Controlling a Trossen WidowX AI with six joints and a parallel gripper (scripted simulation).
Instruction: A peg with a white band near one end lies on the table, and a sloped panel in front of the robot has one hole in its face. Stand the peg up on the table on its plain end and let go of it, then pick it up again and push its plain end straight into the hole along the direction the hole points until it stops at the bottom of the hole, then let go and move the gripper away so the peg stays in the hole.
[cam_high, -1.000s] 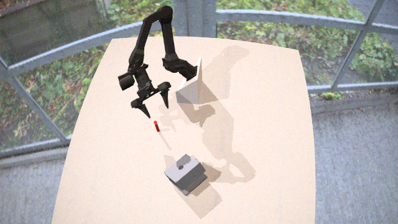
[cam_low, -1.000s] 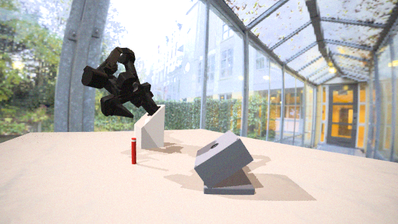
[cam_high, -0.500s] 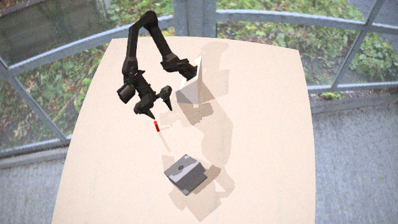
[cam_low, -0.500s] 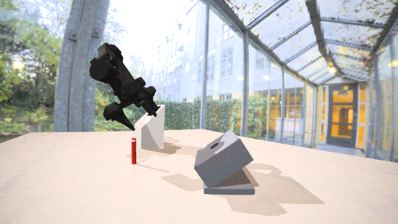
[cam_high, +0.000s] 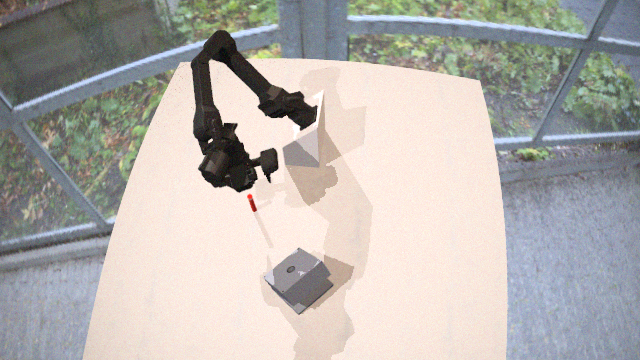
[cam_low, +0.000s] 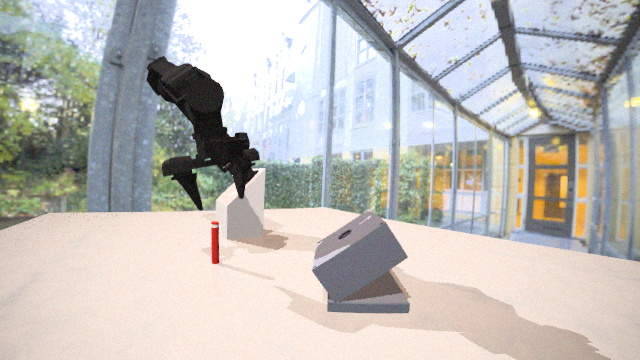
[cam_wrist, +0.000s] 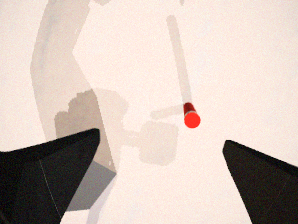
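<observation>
The red peg (cam_high: 252, 203) (cam_low: 215, 245) (cam_wrist: 192, 120) stands upright on the table, its white-banded end up and its plain end down. My gripper (cam_high: 257, 185) (cam_low: 221, 203) (cam_wrist: 163, 141) is wide open and empty, tilted, with its fingertips above the peg's top. In the wrist view the peg lies between the two fingers' lines, nearer the right finger and a little beyond the tips. The grey sloped panel (cam_high: 312, 280) (cam_low: 360, 265) rests on a flat base. Its dark hole (cam_high: 291, 269) (cam_low: 345, 234) is empty and faces obliquely upward.
A pale wedge-shaped block (cam_high: 302, 152) (cam_low: 245, 217) stands beside the arm's base, behind the peg in the exterior view; its grey corner (cam_wrist: 92, 187) shows beside the left finger in the wrist view. The arm's shadow crosses the table (cam_high: 425, 225).
</observation>
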